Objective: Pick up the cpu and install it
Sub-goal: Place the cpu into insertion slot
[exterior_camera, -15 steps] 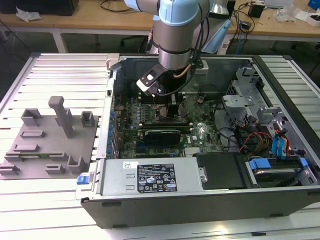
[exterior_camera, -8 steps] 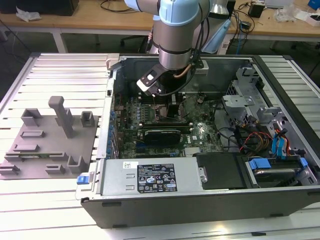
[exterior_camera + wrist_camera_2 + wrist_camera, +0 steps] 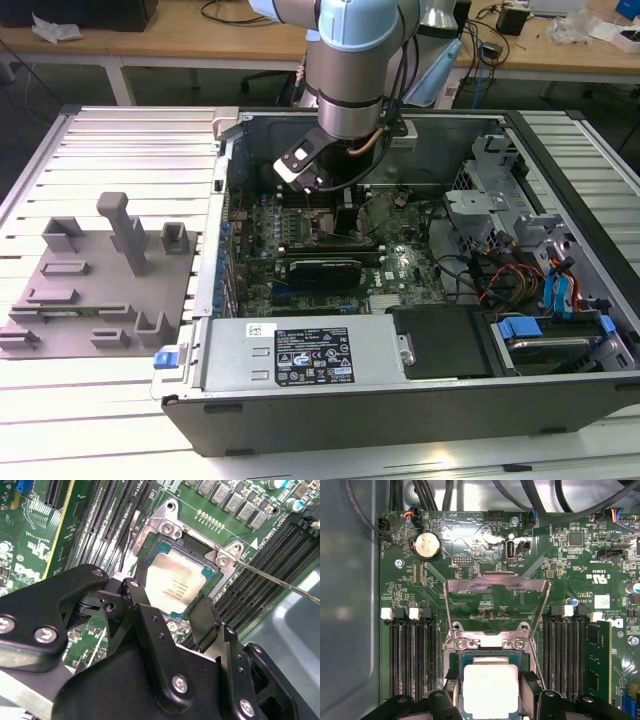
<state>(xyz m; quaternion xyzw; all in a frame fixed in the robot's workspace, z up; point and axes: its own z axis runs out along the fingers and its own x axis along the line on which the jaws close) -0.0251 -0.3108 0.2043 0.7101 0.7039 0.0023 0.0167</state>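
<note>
Tool down inside the computer case, fingers part open around opposite edges of the cpu, which lies in the socket below the flipped-open load plate; the first wrist view cuts off the cpu's near edge, and the arm hides it in the exterior view

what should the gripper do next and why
Probably lift straight up. The gripper is part open around the cpu, fingers beside two opposite edges. The cpu looks level inside the socket, and the load plate stands open.
</note>
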